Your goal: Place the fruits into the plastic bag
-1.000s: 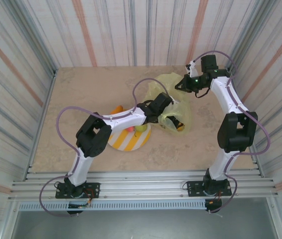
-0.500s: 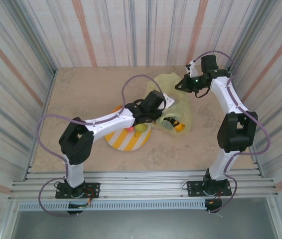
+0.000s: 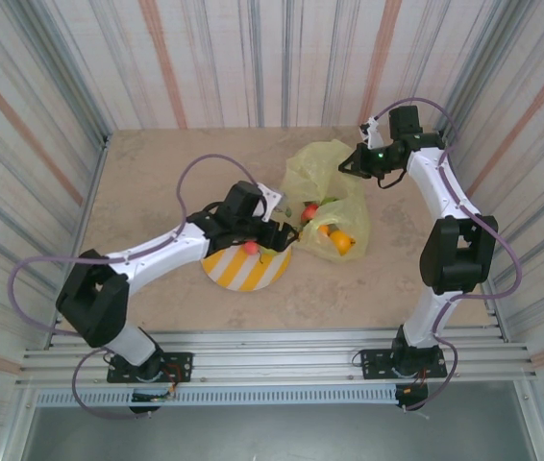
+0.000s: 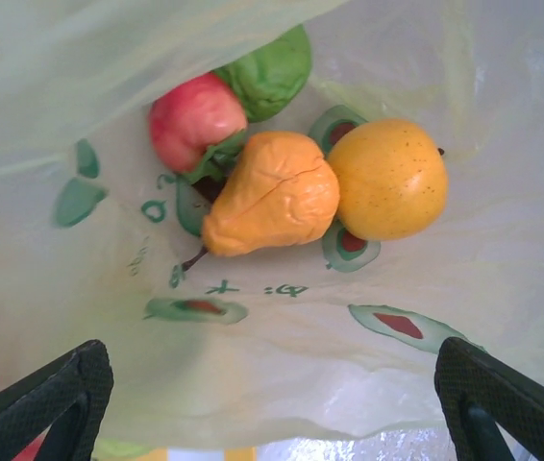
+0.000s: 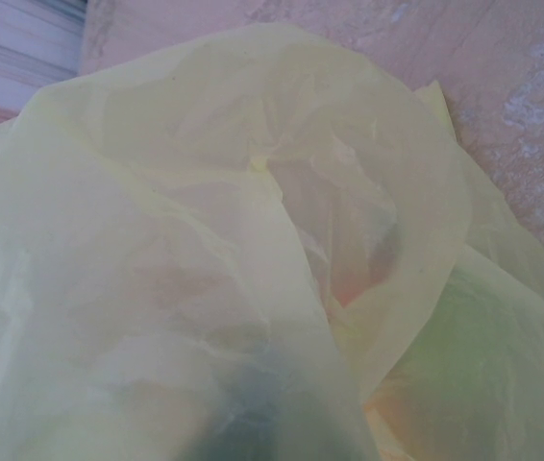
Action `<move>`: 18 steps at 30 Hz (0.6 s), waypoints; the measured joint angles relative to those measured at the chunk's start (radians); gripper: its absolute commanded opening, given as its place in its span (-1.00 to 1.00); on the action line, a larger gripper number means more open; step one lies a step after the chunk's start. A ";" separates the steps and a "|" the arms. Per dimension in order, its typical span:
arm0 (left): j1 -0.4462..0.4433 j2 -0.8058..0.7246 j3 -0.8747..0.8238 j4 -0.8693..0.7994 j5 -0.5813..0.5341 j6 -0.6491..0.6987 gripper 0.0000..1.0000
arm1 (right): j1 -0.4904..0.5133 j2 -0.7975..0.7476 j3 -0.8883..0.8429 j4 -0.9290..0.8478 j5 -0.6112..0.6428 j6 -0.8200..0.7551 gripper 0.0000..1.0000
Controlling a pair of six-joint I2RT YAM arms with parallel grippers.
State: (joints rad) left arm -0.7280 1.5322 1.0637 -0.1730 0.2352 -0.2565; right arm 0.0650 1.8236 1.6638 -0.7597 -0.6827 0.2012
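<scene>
while overhead the right gripper [image 3: 347, 165] pinches the plastic bag [image 3: 303, 173], the left gripper [image 4: 272, 403], jaws apart, sees 4 fruits [image 4: 272, 197] inside

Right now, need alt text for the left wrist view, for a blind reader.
Inside the bag lie a red fruit, a green fruit, an orange pear and a yellow-orange fruit, clustered together. The left gripper is open and empty, its dark fingers at the bottom corners.
</scene>
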 measured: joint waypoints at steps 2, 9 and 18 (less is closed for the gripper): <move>0.019 -0.046 -0.037 0.004 0.001 -0.010 0.82 | 0.000 0.000 0.000 0.000 0.000 0.000 -1.00; 0.141 -0.248 -0.154 0.018 -0.057 -0.063 0.84 | 0.000 0.002 0.000 0.000 0.000 0.000 -1.00; 0.269 -0.109 -0.068 -0.091 -0.245 -0.030 0.93 | 0.000 0.005 0.000 0.000 -0.001 0.000 -1.00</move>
State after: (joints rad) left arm -0.4587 1.4231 0.9955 -0.2642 -0.0097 -0.2867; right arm 0.0650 1.8282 1.6638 -0.7597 -0.6834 0.2012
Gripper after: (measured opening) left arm 0.961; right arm 0.047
